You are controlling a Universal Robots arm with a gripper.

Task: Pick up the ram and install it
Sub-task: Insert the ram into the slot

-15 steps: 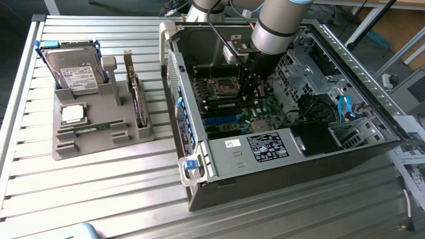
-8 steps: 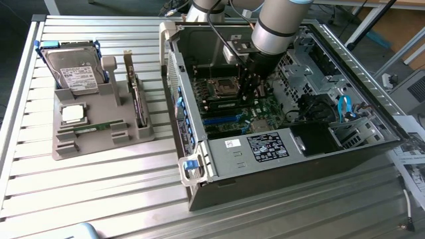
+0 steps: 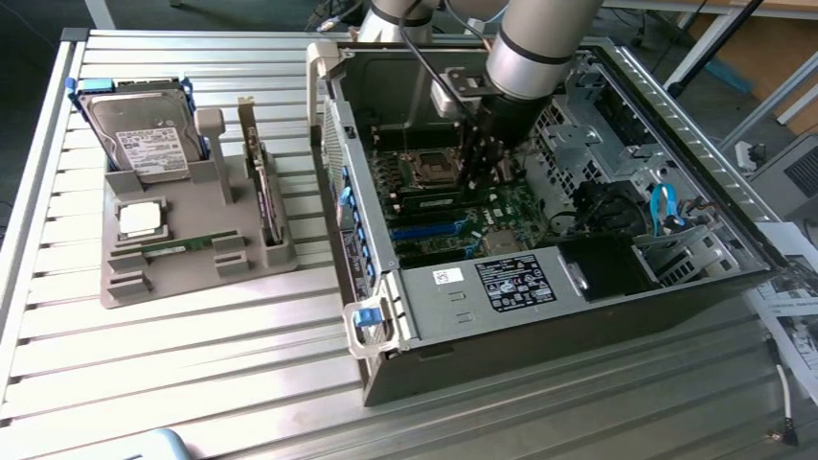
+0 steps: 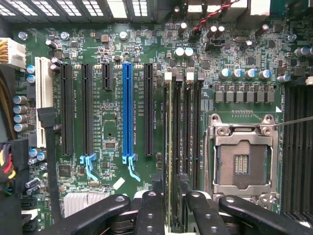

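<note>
A ram stick (image 4: 169,142), thin and green, stands on edge in a memory slot beside the empty silver processor socket (image 4: 240,161). My gripper (image 4: 169,188) is open and straddles one end of the stick, with a dark fingertip (image 4: 155,183) on each side and a small gap to the board. In the exterior view the gripper (image 3: 484,165) reaches down into the open computer case (image 3: 383,287), just above the motherboard near the socket. Another narrow green ram stick (image 3: 172,247) stands on edge in the grey holder (image 3: 192,268) at the exterior view's left.
The grey holder also carries a hard drive (image 3: 147,139), a square silver processor chip (image 3: 138,218) and an upright expansion card (image 3: 262,187). Case walls, drive cages and cables (image 3: 658,211) crowd the arm. Black and blue expansion slots (image 4: 127,107) lie beside the memory slots.
</note>
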